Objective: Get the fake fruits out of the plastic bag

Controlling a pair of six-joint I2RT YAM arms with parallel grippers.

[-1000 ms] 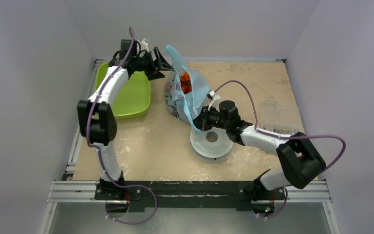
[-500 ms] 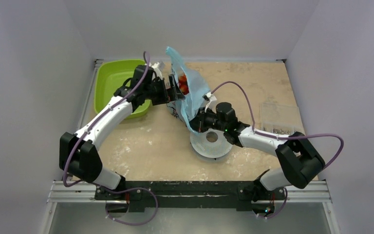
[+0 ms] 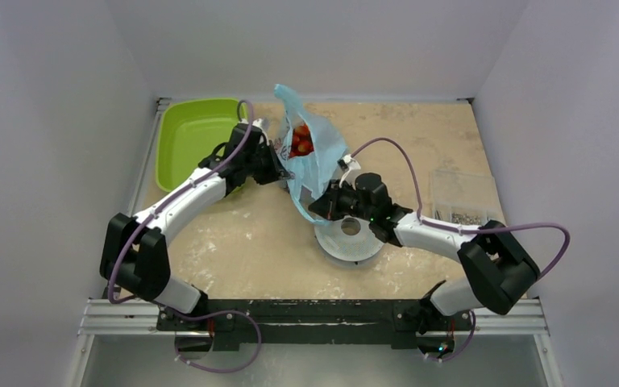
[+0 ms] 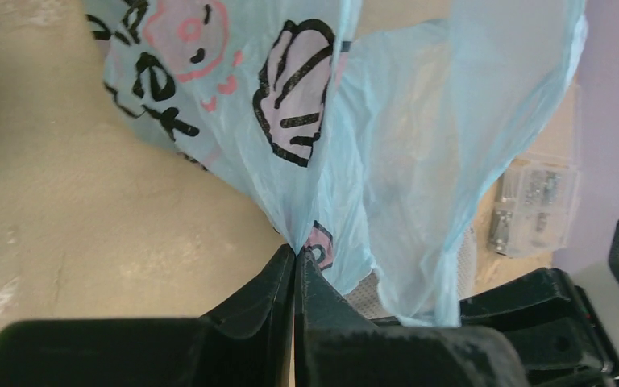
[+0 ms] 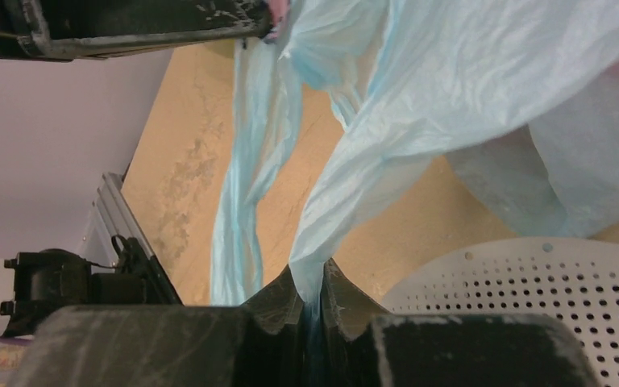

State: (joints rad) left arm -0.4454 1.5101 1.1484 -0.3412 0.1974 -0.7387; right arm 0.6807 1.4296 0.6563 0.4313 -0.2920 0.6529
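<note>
Top view: your bag (image 3: 316,161) sits toward the far edge of the tabletop (image 3: 419,137), a little left of its middle, with the mouth turned upward. Red and orange fruits (image 3: 301,143) show inside the mouth. Your left gripper (image 3: 284,172) meets the bag's left side, and your right gripper (image 3: 313,207) meets a strip of film hanging at the bag's near side. From up here you cannot tell how far either pair of fingers is parted. A green tray (image 3: 189,137) fills the far left corner. A white perforated disc (image 3: 351,238) lies near the middle of the tabletop, under your right wrist. A clear box (image 3: 459,197) sits by the right edge.

Left wrist view: your fingers are pressed together with no gap, pinching a fold of the bag's printed side where the film gathers to a point. The pink and black figures spread above the pinch. The fruits are hidden in this view. The clear box shows through past the film.

Right wrist view: your fingers are just starting to open around a narrow strip of pale blue film, which rises from between them to the bag above. The disc lies just beside them on the right. The left gripper's black body crosses the top, touching the bag.
</note>
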